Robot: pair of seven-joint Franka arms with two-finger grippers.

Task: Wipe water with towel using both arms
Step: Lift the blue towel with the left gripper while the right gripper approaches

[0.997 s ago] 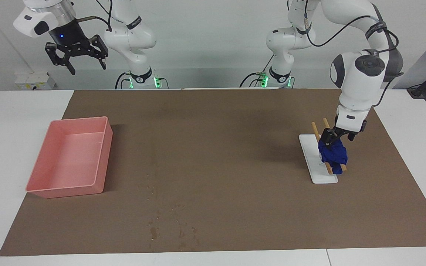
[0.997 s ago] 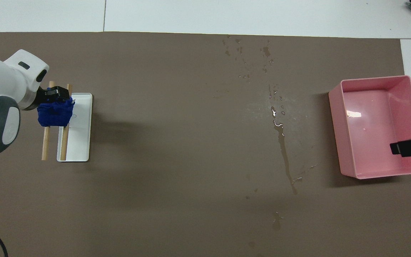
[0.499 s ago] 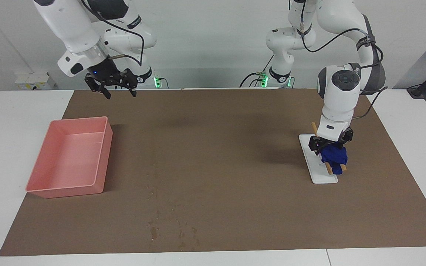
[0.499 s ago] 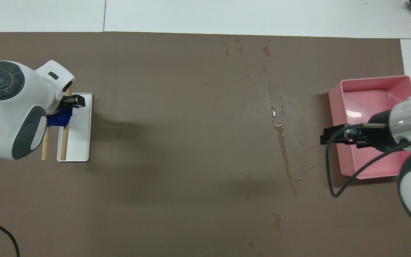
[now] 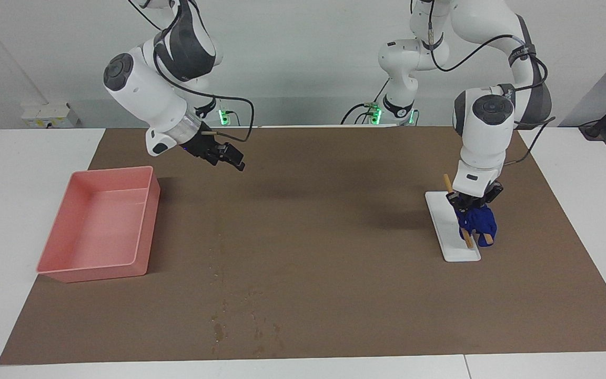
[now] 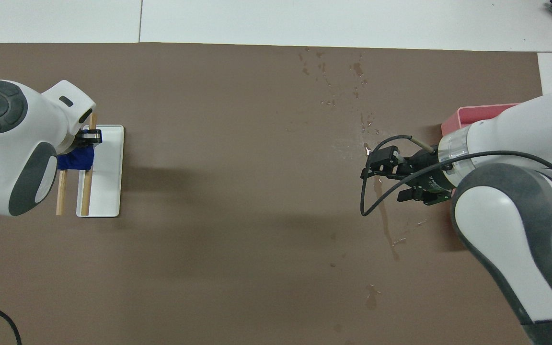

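Observation:
The blue towel lies bunched on two wooden sticks over a white plate toward the left arm's end of the table. My left gripper points down into the top of the towel and is closing on it. In the overhead view the towel is half hidden under the left arm. The water is a thin streak with scattered specks on the brown mat; it also shows in the facing view. My right gripper is open and empty in the air over the streak.
A pink bin stands toward the right arm's end of the table, partly covered by the right arm in the overhead view. A brown mat covers most of the white table.
My right arm has swung down from high above the pink bin to over the mat and the water streak. My left gripper has turned upright and lowered onto the towel.

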